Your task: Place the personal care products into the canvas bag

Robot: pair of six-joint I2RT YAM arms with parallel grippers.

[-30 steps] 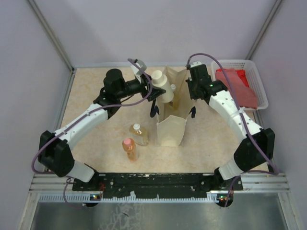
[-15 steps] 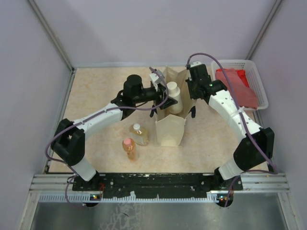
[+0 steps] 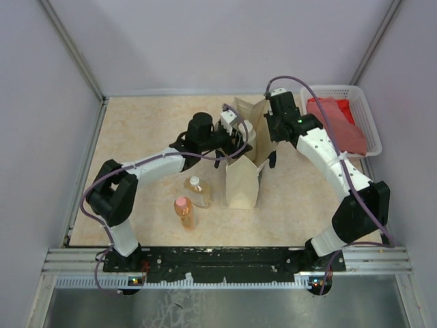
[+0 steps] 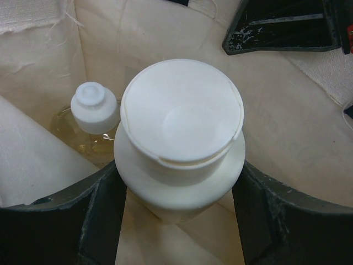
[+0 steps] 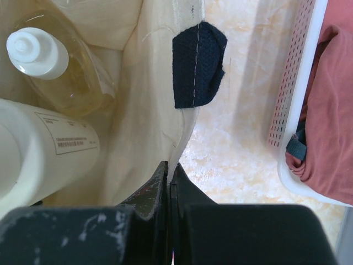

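My left gripper (image 4: 177, 221) clasps the cream bottle (image 4: 181, 127) inside the canvas bag (image 4: 287, 110), with the amber bottle (image 4: 95, 107) crowding it at frame left. My right gripper (image 5: 168, 182) pinches the bag's wall.

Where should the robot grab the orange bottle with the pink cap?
Around the body of the orange bottle, just under its pink cap. It seems to stand upright, with the amber bottle close behind on its right, so coming down from above or in from the left looks safest.
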